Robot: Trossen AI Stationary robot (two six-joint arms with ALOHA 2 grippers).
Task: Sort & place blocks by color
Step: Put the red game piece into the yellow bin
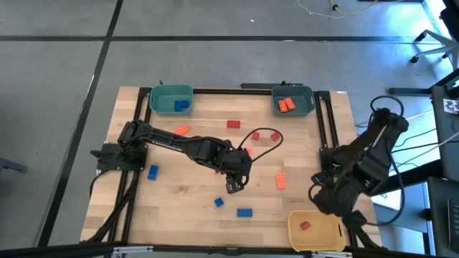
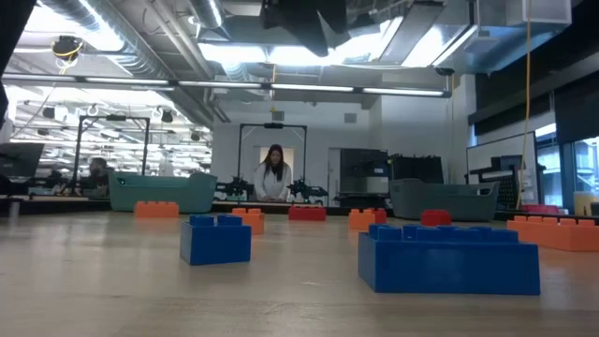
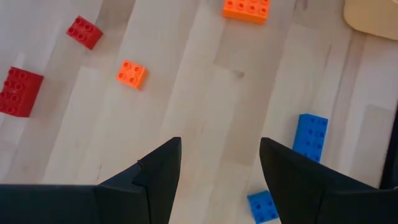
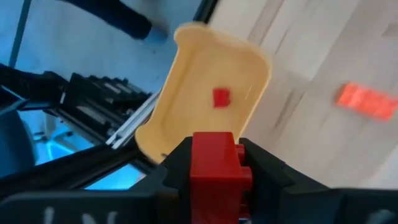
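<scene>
My right gripper (image 4: 214, 155) is shut on a red block (image 4: 214, 177) and hangs over the table's near right corner, beside the yellow bin (image 4: 186, 74), which holds one red block (image 4: 221, 98). My left gripper (image 3: 221, 165) stands open above the bare table middle (image 1: 235, 185), with nothing between its fingers. Two blue blocks (image 3: 310, 137) (image 3: 264, 206) lie close to it. Orange blocks (image 3: 132, 74) (image 3: 247, 9) and red blocks (image 3: 84, 32) (image 3: 18, 92) lie loose farther off. My right gripper pinches the red block between its two fingers, which stand on two opposite sides (image 4: 198, 180) of it. The fingers slant steeply down from above. The block is lifted clear of the table, its studded face (image 4: 244, 168) turned toward one finger.
At the far edge stand a teal bin (image 1: 172, 99) with blue blocks and a grey-blue bin (image 1: 294, 100) with orange blocks. More loose blocks lie flat on the table: orange (image 1: 181, 130), red (image 1: 234, 124), blue (image 1: 153, 171). A thin cable (image 1: 265, 143) loops near the middle.
</scene>
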